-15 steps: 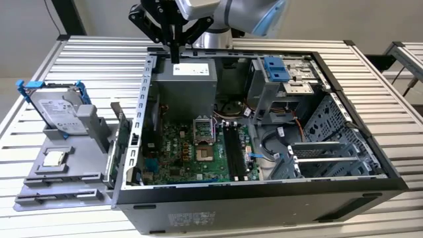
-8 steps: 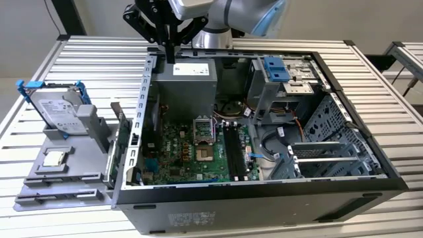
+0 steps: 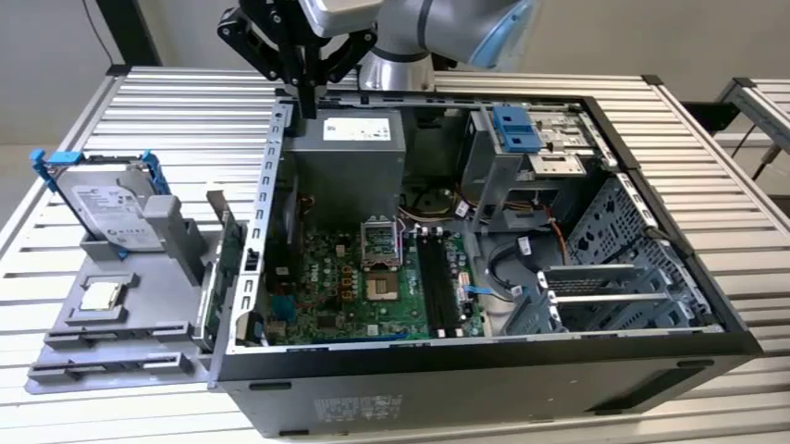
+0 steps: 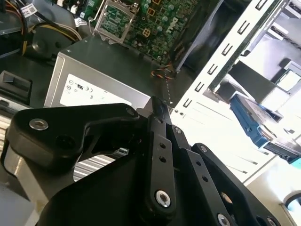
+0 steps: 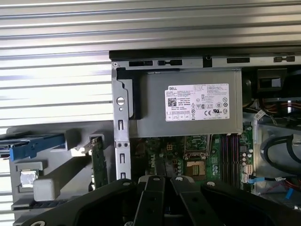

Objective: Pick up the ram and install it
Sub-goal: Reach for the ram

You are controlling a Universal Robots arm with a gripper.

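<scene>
Empty gripper (image 3: 302,104) pinched together; ram (image 5: 97,162) on edge, long axis toward case wall (image 3: 274,185)

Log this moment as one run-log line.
pincer: shut, empty, by grey metal power-supply box | thin dark ram stick: upright in grey plastic holder beside open black computer case | status: ram not yet picked

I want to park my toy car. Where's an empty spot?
The ribbed table is bare past the hard drive at the far edge, and beside the computer case on the exterior view's right. The grey tray and the case's inside are crowded. The gripper hangs over the case's far corner.
</scene>
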